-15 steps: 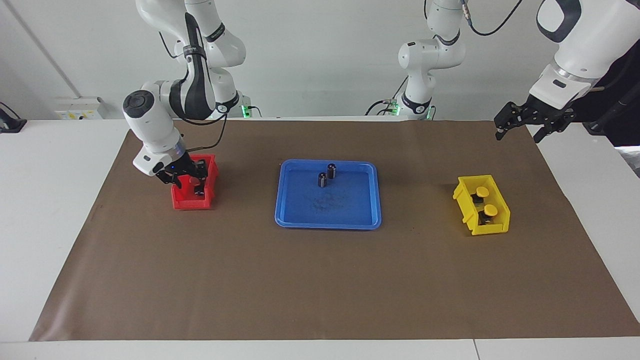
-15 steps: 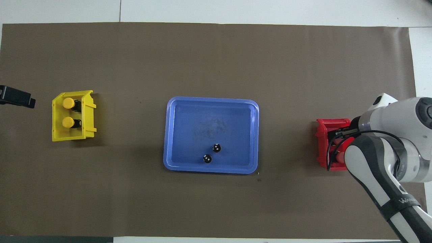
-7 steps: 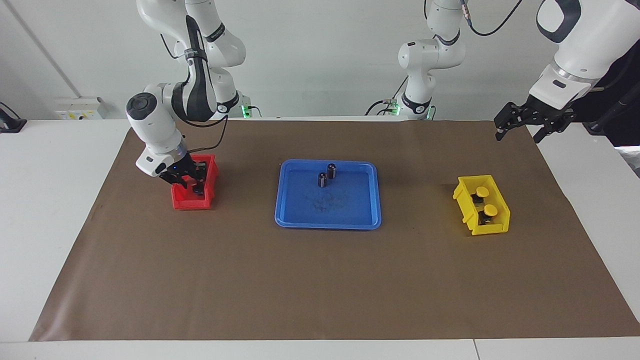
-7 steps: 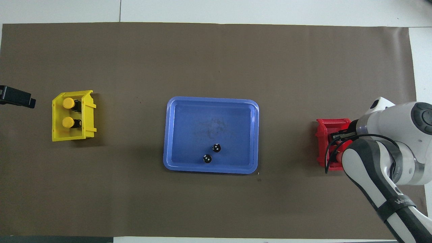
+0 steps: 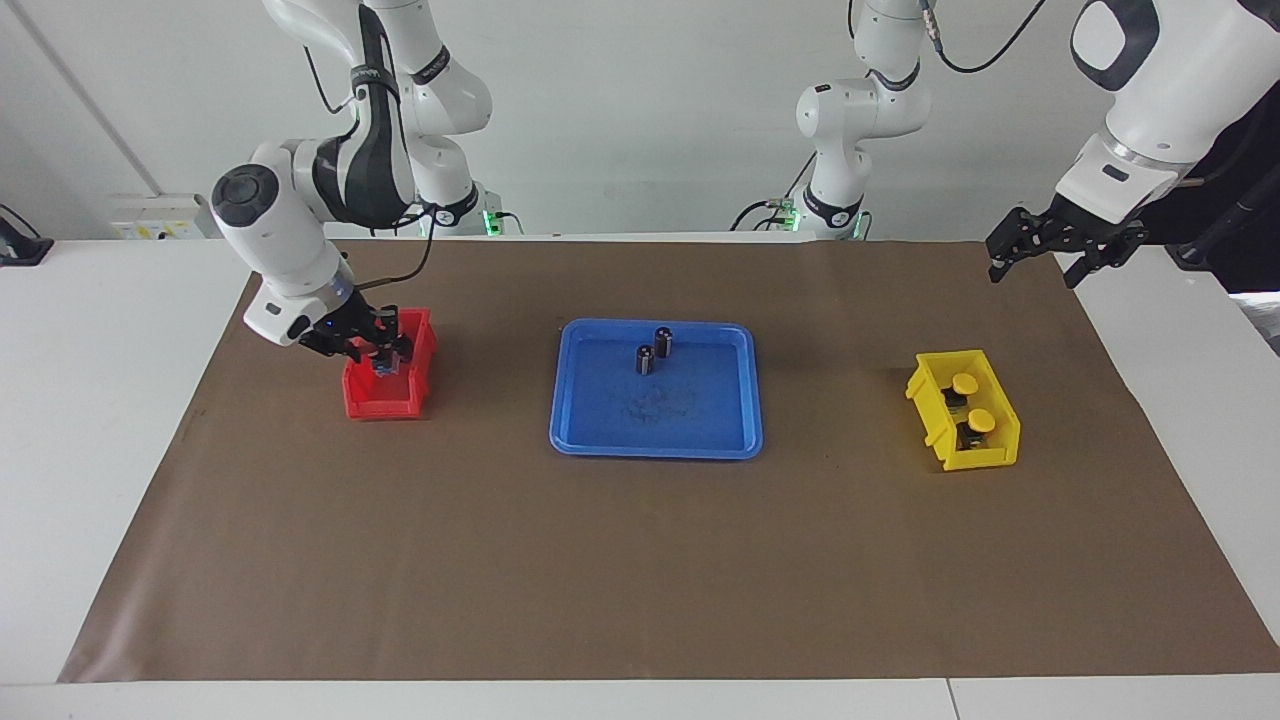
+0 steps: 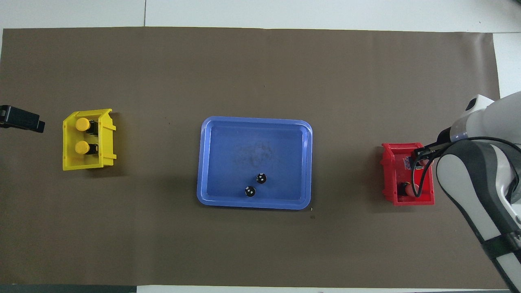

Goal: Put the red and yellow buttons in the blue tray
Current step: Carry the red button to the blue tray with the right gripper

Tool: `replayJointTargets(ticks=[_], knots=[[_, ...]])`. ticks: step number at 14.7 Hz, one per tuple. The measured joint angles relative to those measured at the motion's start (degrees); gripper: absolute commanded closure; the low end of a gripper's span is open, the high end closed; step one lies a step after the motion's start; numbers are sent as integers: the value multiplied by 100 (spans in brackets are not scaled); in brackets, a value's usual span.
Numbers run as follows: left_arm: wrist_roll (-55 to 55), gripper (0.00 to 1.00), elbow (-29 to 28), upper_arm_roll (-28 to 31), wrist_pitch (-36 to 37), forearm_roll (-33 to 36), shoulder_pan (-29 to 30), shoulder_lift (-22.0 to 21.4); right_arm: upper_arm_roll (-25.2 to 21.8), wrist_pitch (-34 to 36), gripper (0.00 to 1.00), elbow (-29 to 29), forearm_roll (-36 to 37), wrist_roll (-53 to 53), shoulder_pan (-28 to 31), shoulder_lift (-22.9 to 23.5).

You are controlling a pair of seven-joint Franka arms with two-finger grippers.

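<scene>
Red and yellow push buttons on small black bases, split between two small plastic bins at the ends of the brown paper mat. Right gripper over the small red bin, fingers closed on something small just above the bin's rim; cannot tell for sure from either view whether a red-capped button, though a reddish bit shows at the fingertips from overhead. Below that gripper, inside the red bin, one red-capped button lying in the end nearer the robots. Left gripper hanging in the air with fingers spread wide, holding nothing, over the mat's edge at the left arm's end. Under and away from that gripper, the small yellow bin with two yellow-capped buttons inside. Between the two grippers, mid-mat, the shallow rectangular blue plastic tray, holding only two dark cylinders with silvery tops near the rim closest to the robots.
</scene>
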State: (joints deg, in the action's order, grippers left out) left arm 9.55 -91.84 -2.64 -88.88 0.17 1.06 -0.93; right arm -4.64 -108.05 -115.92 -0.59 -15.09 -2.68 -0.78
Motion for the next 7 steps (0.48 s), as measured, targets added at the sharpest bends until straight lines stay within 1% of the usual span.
replayJointTargets(ticks=[2, 3, 5, 7], knots=[[0, 0, -26, 1, -3, 0, 0, -17, 51, 381, 78, 743, -22, 306, -239, 255], [0, 0, -36, 3, -7, 0, 1, -24, 67, 437, 80, 1057, -41, 694, -481, 413], [0, 0, -49, 6, -10, 0, 2, -34, 102, 421, 80, 1547, -164, 1782, -1098, 734], [0, 0, -63, 10, -13, 0, 3, -38, 133, 355, 80, 2083, -374, 2869, -1721, 1180]])
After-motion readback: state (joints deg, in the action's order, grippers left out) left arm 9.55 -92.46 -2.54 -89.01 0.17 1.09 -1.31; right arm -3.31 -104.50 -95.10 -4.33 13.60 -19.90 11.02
